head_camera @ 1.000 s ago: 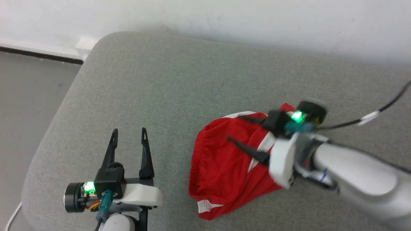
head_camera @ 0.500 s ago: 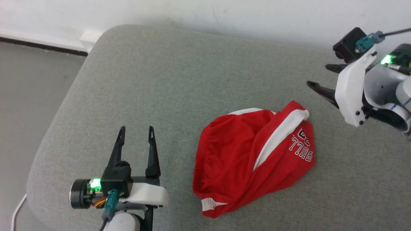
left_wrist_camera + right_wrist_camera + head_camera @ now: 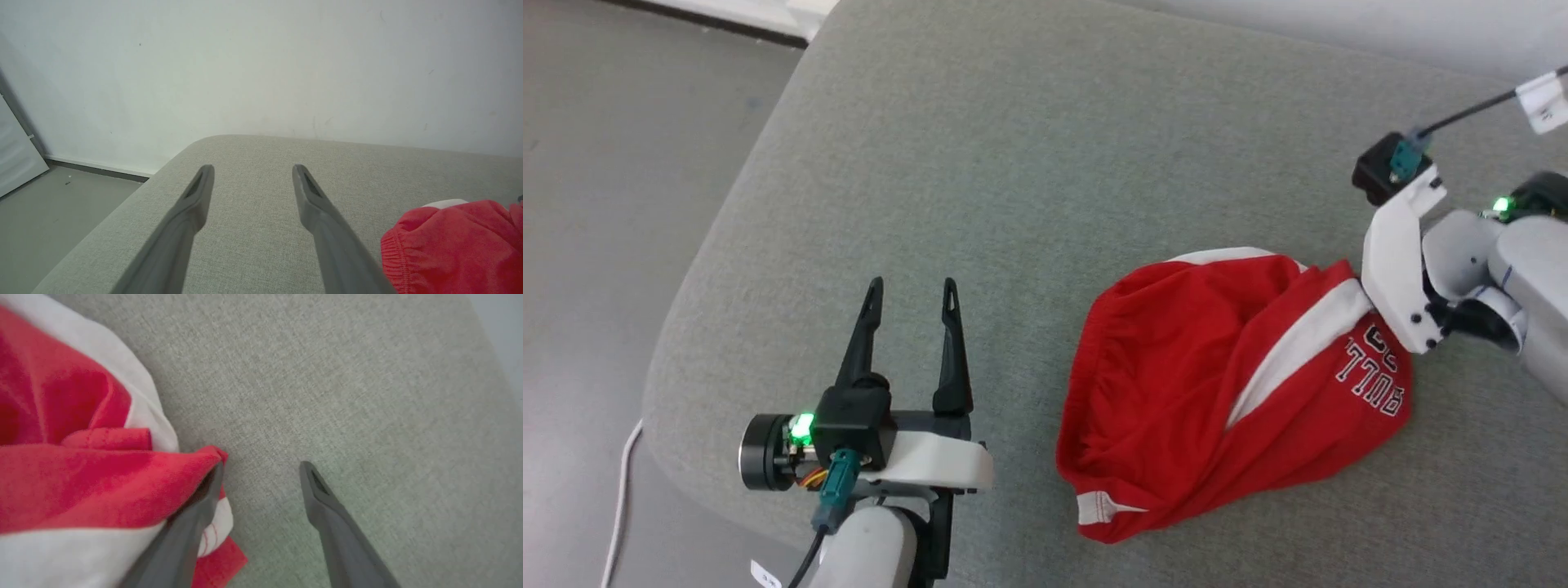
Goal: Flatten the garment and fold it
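The red basketball shorts (image 3: 1201, 367) lie crumpled in a heap on a grey upholstered cushion (image 3: 1013, 163). Their gathered waistband (image 3: 1088, 367) is at the heap's left side. The leg with the white stripe (image 3: 1290, 351) and the upside-down "BULL" lettering (image 3: 1372, 376) is folded across to the right.

A second ago the right gripper (image 3: 261, 465) was over the middle of the shorts with its fingers well above the cloth. Half a second ago it had moved away and hung well apart from them, up and to the right. Now it has come down at the right end of the shorts, by the lettered leg. In the right wrist view its jaws stand open, and one finger (image 3: 196, 514) touches a corner of red cloth beside the white stripe. The other finger is over bare cushion, and no cloth lies between the two.

The left gripper (image 3: 912, 283) has stayed where it was, well to the left of the shorts, open and empty. The whole head view has shifted, which is the camera's doing. The heap itself looks unchanged over the last half second.

My reading is that the right gripper is now lining up on an edge of the leg. Flattening is barely begun, and folding is still far off.
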Tool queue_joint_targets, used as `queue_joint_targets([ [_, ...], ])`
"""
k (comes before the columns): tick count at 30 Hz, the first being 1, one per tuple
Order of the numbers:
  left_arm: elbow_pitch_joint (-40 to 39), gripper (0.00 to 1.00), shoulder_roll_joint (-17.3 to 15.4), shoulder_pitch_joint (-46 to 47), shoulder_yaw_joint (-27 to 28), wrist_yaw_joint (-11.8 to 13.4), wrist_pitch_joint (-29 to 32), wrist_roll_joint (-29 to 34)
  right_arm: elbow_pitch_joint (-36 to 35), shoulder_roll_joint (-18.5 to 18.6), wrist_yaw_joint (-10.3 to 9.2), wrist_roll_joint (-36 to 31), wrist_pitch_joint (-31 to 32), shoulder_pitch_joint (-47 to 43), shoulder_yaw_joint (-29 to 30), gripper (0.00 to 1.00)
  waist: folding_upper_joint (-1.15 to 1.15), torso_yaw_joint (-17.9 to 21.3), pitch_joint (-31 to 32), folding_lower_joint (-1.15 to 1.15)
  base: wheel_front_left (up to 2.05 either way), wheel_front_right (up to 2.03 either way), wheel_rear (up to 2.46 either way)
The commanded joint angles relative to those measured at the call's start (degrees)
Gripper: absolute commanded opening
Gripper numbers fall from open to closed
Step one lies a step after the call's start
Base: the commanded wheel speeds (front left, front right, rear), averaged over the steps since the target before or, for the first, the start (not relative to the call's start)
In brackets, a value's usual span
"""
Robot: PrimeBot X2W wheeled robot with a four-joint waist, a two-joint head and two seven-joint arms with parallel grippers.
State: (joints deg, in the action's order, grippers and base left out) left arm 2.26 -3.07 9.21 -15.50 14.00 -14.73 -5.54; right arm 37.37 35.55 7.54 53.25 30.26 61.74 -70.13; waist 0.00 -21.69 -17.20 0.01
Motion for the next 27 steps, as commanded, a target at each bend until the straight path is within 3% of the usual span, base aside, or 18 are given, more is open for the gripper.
queue_joint_targets([
  [1, -0.25, 1.0, 0.18, 0.85, -0.21, 0.62, -0.27, -0.12, 0.38, -0.11, -0.05, 0.68, 0.46, -1.4, -0.87, 1.0, 0.0, -1.96, -1.96, -0.01, 0.0, 0.0, 0.0],
  [6, -0.14, 1.0, 0.19, 0.54, 0.2, 1.2, -0.27, 0.01, 0.54, -0.09, -0.05, 2.57, 0.34, -2.72, -1.98, 1.0, 0.0, -1.19, -1.54, -0.01, 0.0, 0.0, 0.0],
  [7, -0.04, 1.0, 0.19, 0.5, 0.29, 1.2, -0.27, 0.07, 0.38, -0.02, -0.05, 2.75, 0.36, -2.78, -2.2, 0.43, 0.0, -0.89, -1.37, -0.01, 0.0, 0.0, 0.0],
  [8, 0.05, 1.0, 0.19, 0.51, 0.32, 1.12, -0.27, 0.13, 0.24, 0.08, -0.05, 2.92, -0.22, -2.67, -2.32, 0.08, 0.0, -0.58, -1.19, -0.01, 0.0, 0.0, 0.0],
  [9, 0.1, 1.0, 0.19, 0.51, 0.39, 1.04, -0.27, 0.23, 0.05, 0.07, -0.05, 3.47, -1.01, -2.52, -2.38, 0.0, 0.0, -0.13, -0.92, -0.01, 0.0, 0.0, 0.0],
  [14, 0.33, 1.0, 0.19, -0.19, 1.75, 0.57, -0.27, 1.2, -2.75, 0.68, -0.05, 4.5, -12.23, 1.09, -1.92, 0.0, 0.0, 2.98, 1.5, -0.01, 0.0, 0.0, 0.0],
  [19, 0.66, 1.0, 0.18, -2.25, 3.84, -0.27, -0.27, 2.41, -10.18, 4.77, -0.05, 1.9, -21.91, 3.42, -2.32, 0.0, 0.0, 6.25, 4.95, -0.01, 0.0, 0.0, 0.0],
  [20, 0.66, 1.0, 0.18, -2.25, 3.84, -0.27, -0.27, 2.41, -10.18, 4.77, -0.05, 1.9, -21.91, 3.42, -2.32, 0.0, 0.0, 6.25, 4.95, -0.01, 0.0, 0.0, 0.0],
  [23, 0.65, 1.0, 0.02, -3.78, 5.24, -0.82, -0.27, 2.85, -16.38, 8.7, -0.05, 2.1, -25.67, 2.84, -1.9, 0.0, 0.0, 8.53, 6.8, -0.01, 0.0, 0.0, 0.0],
  [27, 0.39, 1.0, -0.24, -5.46, 6.58, -1.52, -0.27, 3.42, -23.04, 14.38, -0.05, 4.19, -26.23, 0.36, 0.07, 0.0, 0.0, 11.82, 8.05, -0.01, 0.0, 0.0, 0.0],
])
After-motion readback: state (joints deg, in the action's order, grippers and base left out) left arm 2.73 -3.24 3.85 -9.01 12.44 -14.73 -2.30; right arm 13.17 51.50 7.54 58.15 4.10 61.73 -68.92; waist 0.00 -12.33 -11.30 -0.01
